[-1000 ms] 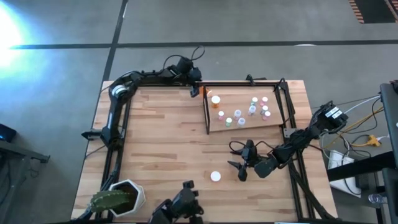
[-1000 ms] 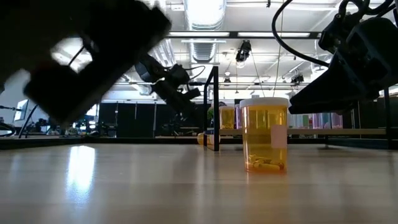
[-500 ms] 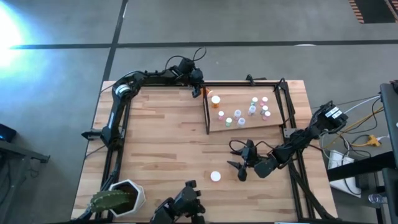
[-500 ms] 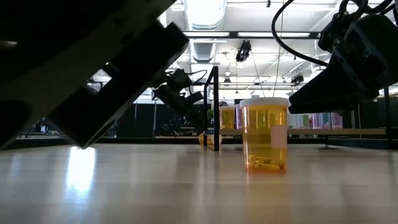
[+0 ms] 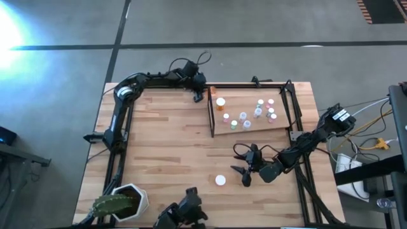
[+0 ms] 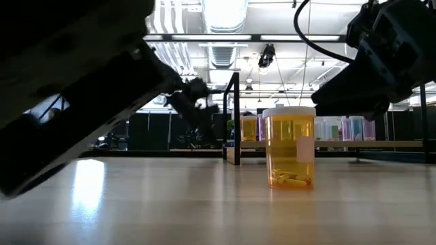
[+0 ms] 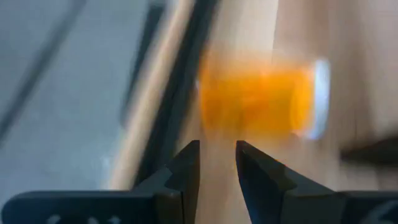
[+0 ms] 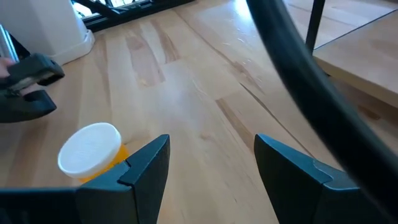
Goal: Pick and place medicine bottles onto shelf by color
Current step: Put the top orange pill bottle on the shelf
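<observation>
On the table's near side, an orange bottle point(image 5: 220, 180) stands upright, just beside the part-open right gripper point(image 5: 243, 175), well apart from the shelf point(image 5: 280, 124).
Light, rigid and likely slick, it looks best pinched round its body under the cap; the left gripper point(image 5: 198, 94), jaws narrow and empty, nears another by the shelf corner.

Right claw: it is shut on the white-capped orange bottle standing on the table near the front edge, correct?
No. The right wrist view shows the right claw open, with the orange bottle free beside it, ungripped. The bottle does stand on the table near the front edge.
</observation>
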